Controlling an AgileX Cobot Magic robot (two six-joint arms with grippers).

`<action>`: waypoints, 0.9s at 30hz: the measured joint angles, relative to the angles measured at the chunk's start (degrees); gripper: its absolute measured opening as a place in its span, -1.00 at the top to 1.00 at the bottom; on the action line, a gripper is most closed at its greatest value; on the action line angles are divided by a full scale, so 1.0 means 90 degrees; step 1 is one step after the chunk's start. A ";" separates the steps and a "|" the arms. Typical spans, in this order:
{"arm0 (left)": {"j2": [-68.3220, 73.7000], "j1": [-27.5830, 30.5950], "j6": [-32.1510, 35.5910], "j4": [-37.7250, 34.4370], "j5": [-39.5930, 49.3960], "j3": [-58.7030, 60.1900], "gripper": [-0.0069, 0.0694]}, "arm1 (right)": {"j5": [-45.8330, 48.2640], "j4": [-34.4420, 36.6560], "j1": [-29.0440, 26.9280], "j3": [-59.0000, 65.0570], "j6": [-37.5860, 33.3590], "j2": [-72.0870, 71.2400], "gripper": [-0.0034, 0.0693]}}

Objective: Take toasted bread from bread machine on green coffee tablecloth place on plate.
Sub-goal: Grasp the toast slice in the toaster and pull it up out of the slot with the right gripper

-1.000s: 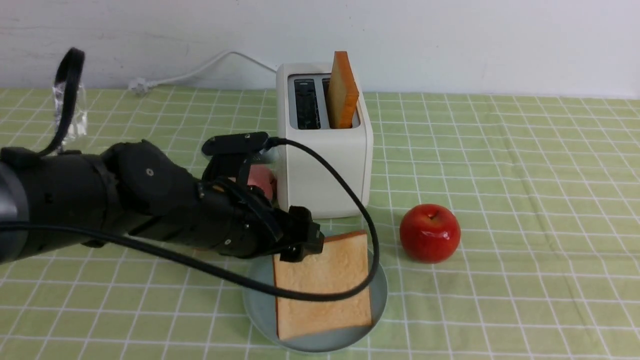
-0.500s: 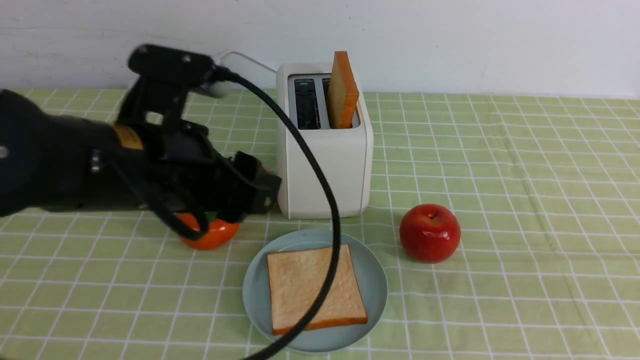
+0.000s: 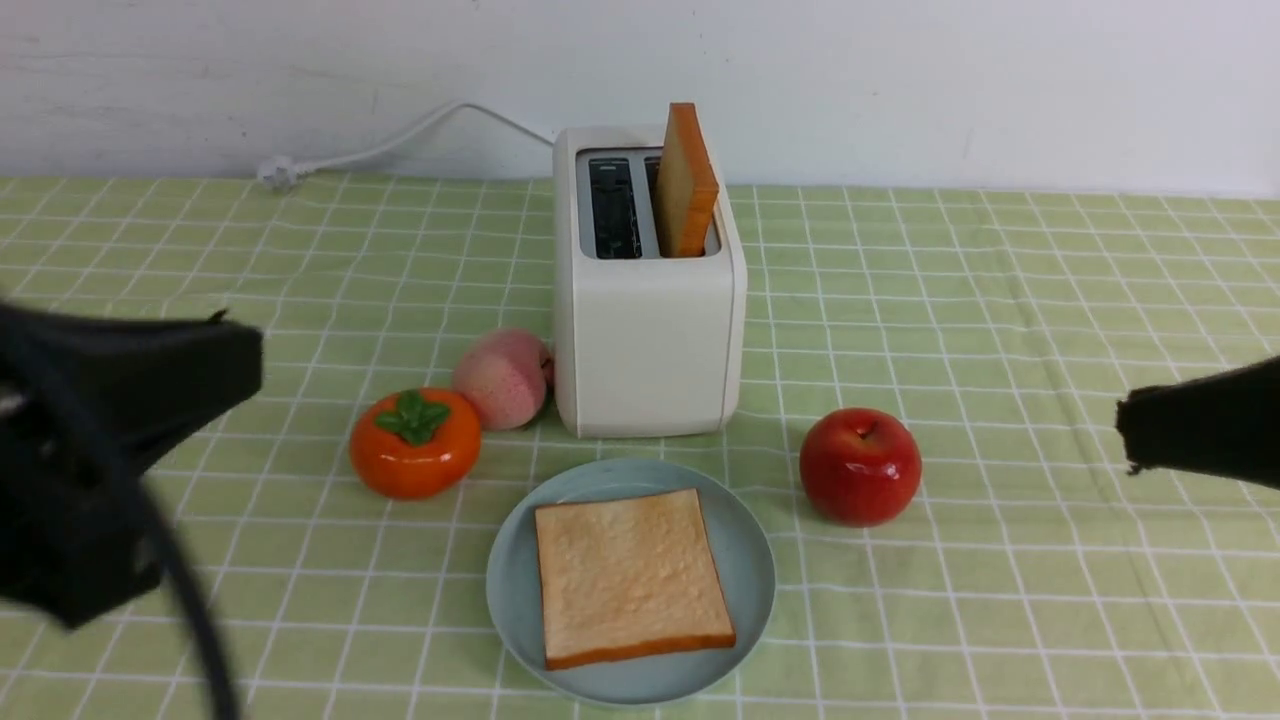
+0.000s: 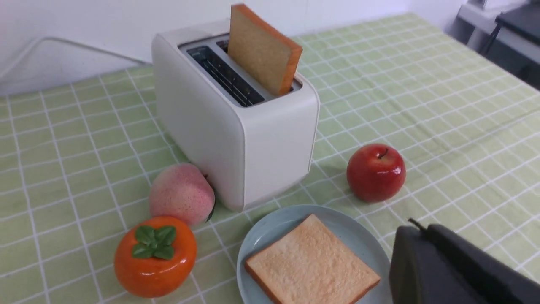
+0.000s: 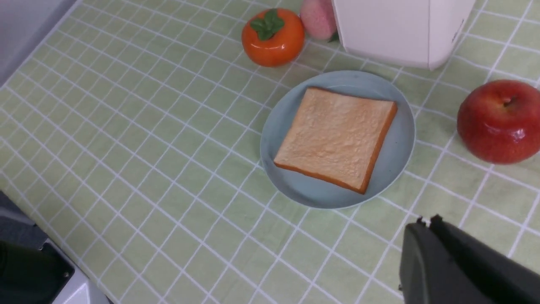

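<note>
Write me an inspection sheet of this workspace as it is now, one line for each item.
Surface: green tablecloth, white grid, faintly creased.
Job's things: first toast flat on the plate; second toast upright in the toaster, other slot empty.
Clutter: red apple, peach, orange persimmon near the toaster.
Grippers: left gripper and right gripper both shut, empty, away from the toast.
Cables: white power cord behind the toaster; dark arm cable at lower left.
Surroundings: white wall behind.

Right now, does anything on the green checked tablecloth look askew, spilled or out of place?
Nothing is spilled or damaged. One tan toast slice lies flat on the pale blue round plate. The second slice stands in one slot of the cream-white toaster, whose white cord's plug lies loose on the green checked cloth.
</note>
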 joint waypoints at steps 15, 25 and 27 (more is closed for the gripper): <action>-0.3061 0.0000 -0.0260 -0.0018 -0.1281 0.2527 0.85 | -0.2609 -0.2889 0.2844 -0.2107 0.2048 0.3045 0.83; -0.3054 0.0000 -0.0265 -0.0023 -0.1296 0.2660 0.85 | -0.4349 -0.3405 0.2751 -0.3375 0.2435 0.5009 -0.08; -0.3054 0.0000 -0.0265 -0.0023 -0.1267 0.2660 0.85 | -0.4493 -0.3405 0.2689 -0.3504 0.2498 0.5217 -0.21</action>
